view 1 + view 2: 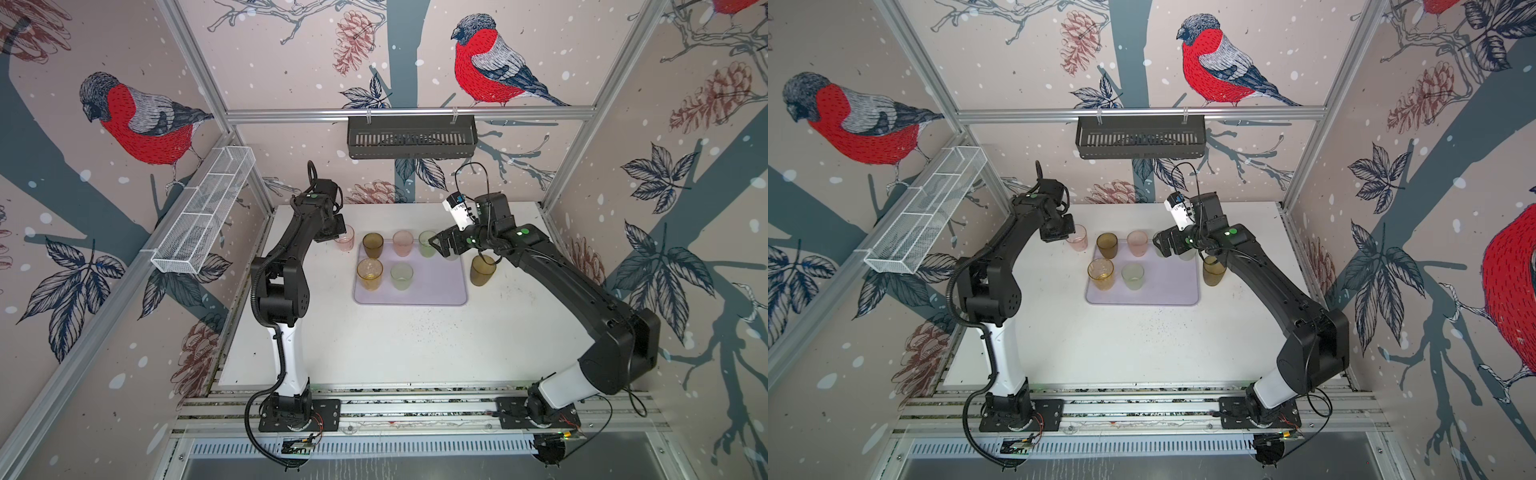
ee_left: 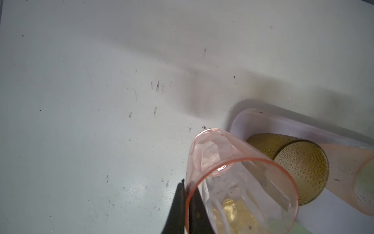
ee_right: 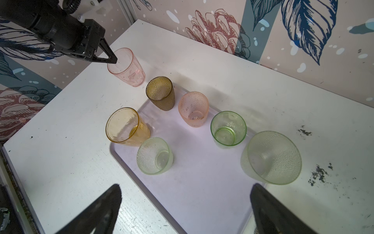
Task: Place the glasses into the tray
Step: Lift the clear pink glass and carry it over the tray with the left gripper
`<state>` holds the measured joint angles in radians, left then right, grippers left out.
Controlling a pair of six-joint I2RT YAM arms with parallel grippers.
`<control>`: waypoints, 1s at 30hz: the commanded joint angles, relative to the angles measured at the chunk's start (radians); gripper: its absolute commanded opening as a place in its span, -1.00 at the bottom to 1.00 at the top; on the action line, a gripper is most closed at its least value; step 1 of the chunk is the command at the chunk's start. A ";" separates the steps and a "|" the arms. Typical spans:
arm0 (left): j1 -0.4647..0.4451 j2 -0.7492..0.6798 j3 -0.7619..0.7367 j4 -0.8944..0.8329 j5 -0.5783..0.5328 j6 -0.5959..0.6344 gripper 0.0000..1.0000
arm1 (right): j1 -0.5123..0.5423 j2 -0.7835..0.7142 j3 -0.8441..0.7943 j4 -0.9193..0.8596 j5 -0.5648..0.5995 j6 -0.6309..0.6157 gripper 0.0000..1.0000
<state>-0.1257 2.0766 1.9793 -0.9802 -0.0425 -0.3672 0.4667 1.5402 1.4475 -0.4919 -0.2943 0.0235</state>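
The left pincer (image 3: 112,58) is clamped on the rim of a tall pink glass (image 3: 127,67), one finger inside the wall and one outside, as the left wrist view shows (image 2: 183,204); that glass (image 1: 345,237) sits at the tray's far left corner, outside the rim, and whether it rests on the counter (image 1: 395,345) or hangs just above it cannot be told. The right pincer (image 1: 437,244) stands wide open and holds nothing; its two dark fingers (image 3: 105,210) frame the tray in the right wrist view; in both top views it hovers over the tray's far right corner, above a pale green glass (image 3: 272,157) that stands at the tray's edge. Inside the lilac tray (image 1: 436,286) stand six glasses: that pale green one, a brown glass (image 1: 372,245), a small pink glass (image 1: 403,243) and a bright green glass (image 3: 228,129) along the far side; a tall amber glass (image 1: 369,273) and a second pale green glass (image 1: 402,276) in front of them. Another amber glass (image 1: 482,270) stands upright on the counter just right of the tray, beneath the right arm.
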 commanded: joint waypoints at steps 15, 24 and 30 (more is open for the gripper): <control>-0.055 -0.036 0.207 -0.175 0.034 -0.001 -1.00 | -0.016 -0.002 -0.003 0.023 -0.019 0.016 1.00; -0.117 -0.041 0.249 -0.193 0.059 -0.030 -1.00 | -0.049 -0.037 -0.047 0.045 -0.015 0.027 1.00; -0.169 -0.043 0.262 -0.199 0.077 -0.054 -1.00 | -0.076 -0.072 -0.088 0.067 -0.004 0.031 1.00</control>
<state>-0.2768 2.0418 2.2295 -1.1458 0.0261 -0.3965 0.3996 1.4841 1.3689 -0.4629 -0.3016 0.0494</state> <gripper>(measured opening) 0.071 0.998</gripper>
